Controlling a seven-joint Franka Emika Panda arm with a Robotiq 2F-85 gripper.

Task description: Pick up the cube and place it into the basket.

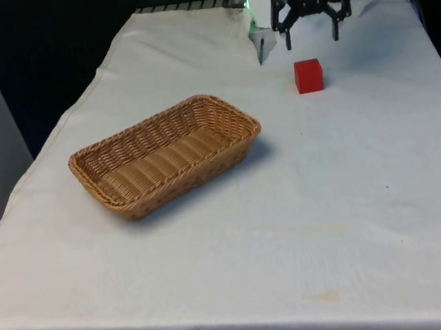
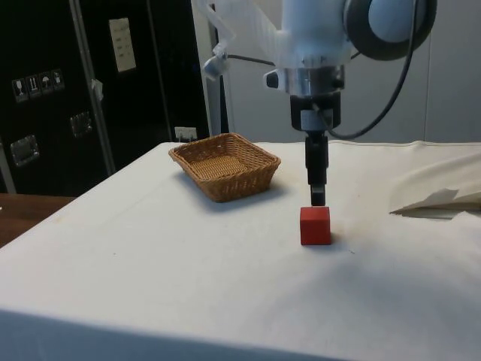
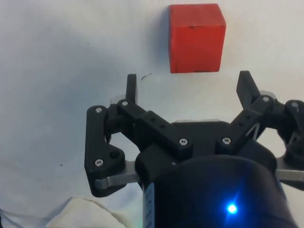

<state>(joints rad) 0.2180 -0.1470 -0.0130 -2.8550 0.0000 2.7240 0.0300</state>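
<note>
A small red cube (image 1: 308,75) is seen resting flat on the white-clothed bench (image 1: 358,194), well apart from an oblong woven wicker basket (image 1: 166,155), which is set upright with its open top up, toward the front view's left

Arm (image 2: 316,30) cropped above; cube's (image 1: 308,75) far faces hidden, apparently.
</note>
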